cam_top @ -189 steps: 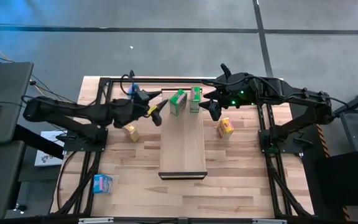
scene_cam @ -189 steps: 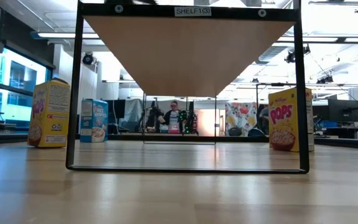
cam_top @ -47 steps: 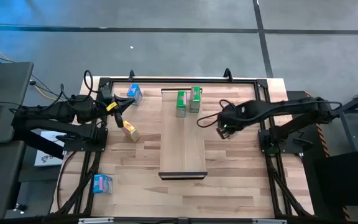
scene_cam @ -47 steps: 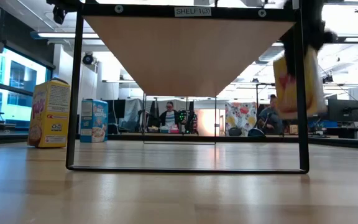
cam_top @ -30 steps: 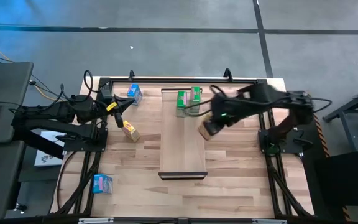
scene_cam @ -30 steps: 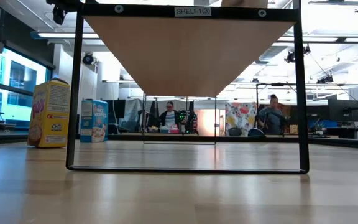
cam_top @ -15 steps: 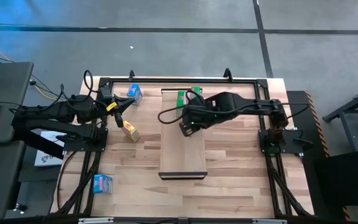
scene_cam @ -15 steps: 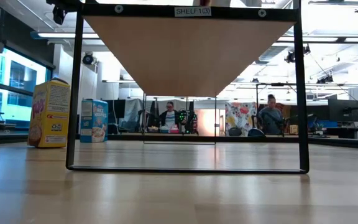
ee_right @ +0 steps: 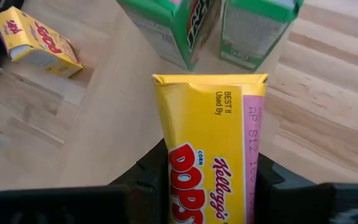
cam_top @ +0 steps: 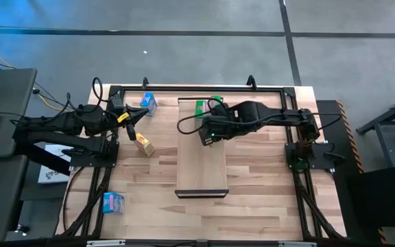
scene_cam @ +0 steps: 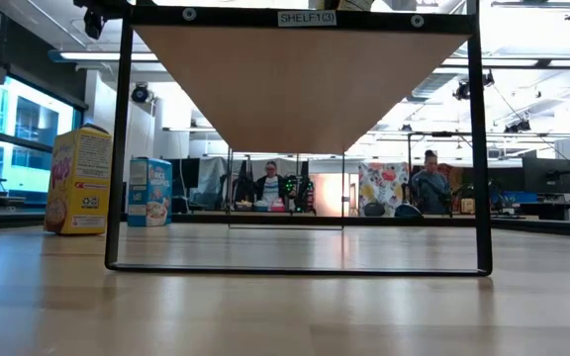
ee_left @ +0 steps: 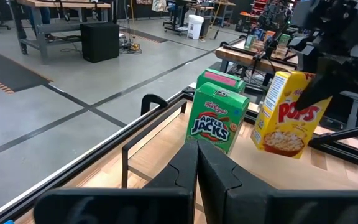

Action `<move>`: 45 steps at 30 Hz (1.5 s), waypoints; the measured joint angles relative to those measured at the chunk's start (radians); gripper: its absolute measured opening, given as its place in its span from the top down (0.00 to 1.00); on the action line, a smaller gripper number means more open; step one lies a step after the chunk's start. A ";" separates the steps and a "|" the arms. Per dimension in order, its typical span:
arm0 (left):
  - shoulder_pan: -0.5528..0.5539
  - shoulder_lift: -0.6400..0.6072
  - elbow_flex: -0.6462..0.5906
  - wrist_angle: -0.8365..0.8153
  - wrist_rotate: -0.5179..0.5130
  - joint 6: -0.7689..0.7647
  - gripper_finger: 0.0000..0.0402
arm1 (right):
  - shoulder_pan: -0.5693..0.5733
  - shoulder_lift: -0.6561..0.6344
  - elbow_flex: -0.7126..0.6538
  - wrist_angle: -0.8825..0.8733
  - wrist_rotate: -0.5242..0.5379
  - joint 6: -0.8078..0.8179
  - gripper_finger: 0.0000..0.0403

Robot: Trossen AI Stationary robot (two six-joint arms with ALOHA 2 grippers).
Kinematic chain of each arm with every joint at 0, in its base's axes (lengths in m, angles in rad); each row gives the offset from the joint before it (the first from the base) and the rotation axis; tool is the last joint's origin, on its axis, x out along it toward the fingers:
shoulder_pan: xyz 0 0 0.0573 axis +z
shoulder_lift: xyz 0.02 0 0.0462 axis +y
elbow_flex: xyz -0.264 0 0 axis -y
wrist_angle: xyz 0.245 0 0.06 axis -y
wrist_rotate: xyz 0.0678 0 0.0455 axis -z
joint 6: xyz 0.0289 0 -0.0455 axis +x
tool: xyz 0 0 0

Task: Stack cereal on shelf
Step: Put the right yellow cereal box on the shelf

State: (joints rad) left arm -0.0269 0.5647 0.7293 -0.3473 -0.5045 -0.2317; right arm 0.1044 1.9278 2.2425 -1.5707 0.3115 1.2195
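My right gripper (cam_top: pixel 207 132) is over the far half of the light-wood shelf (cam_top: pixel 201 168), shut on a yellow Pops cereal box (ee_right: pixel 210 155), just short of two upright green boxes (cam_top: pixel 201 107) (cam_top: pixel 216 101) that stand on the shelf's far end. The left wrist view shows the yellow box (ee_left: pixel 284 115) in the air beside the green Apple Jacks box (ee_left: pixel 216 121). My left gripper (cam_top: pixel 130 118) is shut and empty at the table's far left. Another yellow box (cam_top: pixel 142 144) lies on the table, with a blue one (cam_top: pixel 148 103) beyond it and a second blue one (cam_top: pixel 113 202) near the front left. My right gripper pinches the yellow box between its two fingers, one finger (ee_right: pixel 151 171) on each of two opposite sides (ee_right: pixel 166 146). The arm comes from the table's right. The box is lifted clear above the shelf and tilted, its lower end free (ee_left: pixel 275 146).
A black frame (cam_top: pixel 184 88) runs around the table's far and side edges. The low view shows the shelf's black stand (scene_cam: pixel 117 148) with a yellow box (scene_cam: pixel 77 180) and a blue box (scene_cam: pixel 149 192) to its left. People are in the room behind.
My right gripper has lifted the yellow box from the table right of the shelf and carried it to the left. It is now over the shelf near the green boxes. The box stays clear of the shelf.
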 joint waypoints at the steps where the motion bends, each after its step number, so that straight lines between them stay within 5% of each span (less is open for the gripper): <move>1: 0.000 0.000 0.000 0.001 0.000 0.000 1.00 | -0.003 -0.002 0.000 0.000 -0.010 -0.009 0.72; 16: 0.000 0.000 0.000 0.003 0.000 -0.001 1.00 | -0.040 -0.058 -0.002 -0.001 -0.049 -0.164 0.72; 37: 0.000 0.000 0.000 0.009 0.000 -0.002 1.00 | -0.011 -0.048 -0.005 0.002 -0.010 -0.117 0.72; 45: 0.000 0.000 0.000 0.009 0.000 -0.002 1.00 | -0.005 -0.049 -0.161 0.000 -0.058 -0.024 0.72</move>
State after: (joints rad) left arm -0.0273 0.5644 0.7292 -0.3386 -0.5049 -0.2336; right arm 0.0998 1.8791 2.0813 -1.5703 0.2535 1.1955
